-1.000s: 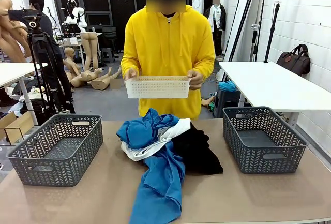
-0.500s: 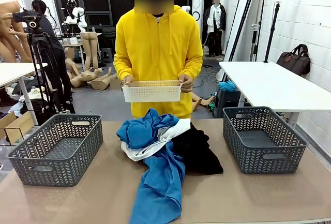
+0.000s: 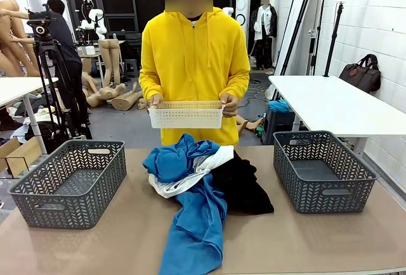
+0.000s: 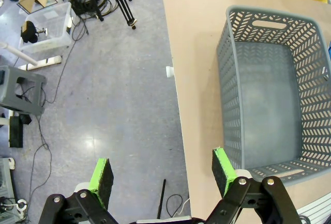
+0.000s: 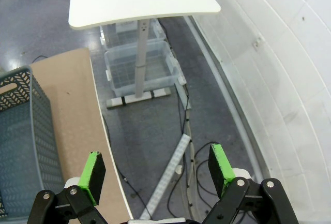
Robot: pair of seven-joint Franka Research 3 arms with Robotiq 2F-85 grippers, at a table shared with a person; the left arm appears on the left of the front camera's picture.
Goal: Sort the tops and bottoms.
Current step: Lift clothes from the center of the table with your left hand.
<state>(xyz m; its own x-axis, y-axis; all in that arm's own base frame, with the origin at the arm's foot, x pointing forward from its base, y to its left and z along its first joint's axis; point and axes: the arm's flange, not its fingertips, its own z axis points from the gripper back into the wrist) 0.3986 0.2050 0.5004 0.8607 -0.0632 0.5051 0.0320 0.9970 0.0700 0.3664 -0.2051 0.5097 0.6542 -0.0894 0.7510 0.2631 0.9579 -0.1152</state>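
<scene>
A heap of clothes lies mid-table in the front view. The tops are two blue garments, one bunched at the back point(image 3: 170, 159) and one trailing toward the front edge point(image 3: 195, 230), with a white shirt point(image 3: 190, 176) between them. The black bottoms point(image 3: 241, 186) lie at the heap's right side. My left gripper point(image 4: 162, 174) hangs open over the table's left edge and the floor, beside a grey basket point(image 4: 274, 94). My right gripper point(image 5: 156, 167) hangs open past the table's right edge, above the floor, with another grey basket point(image 5: 20, 146) to its left.
Two empty grey baskets flank the heap, one on the left point(image 3: 68, 183) and one on the right point(image 3: 322, 170). A person in a yellow hoodie point(image 3: 193, 59) stands at the far side holding a white basket point(image 3: 186, 114) with both hands. A white side table point(image 3: 330, 100) stands at the right.
The person has shifted a little to the left and lowered the white basket. The clothes and both grippers have not moved.
</scene>
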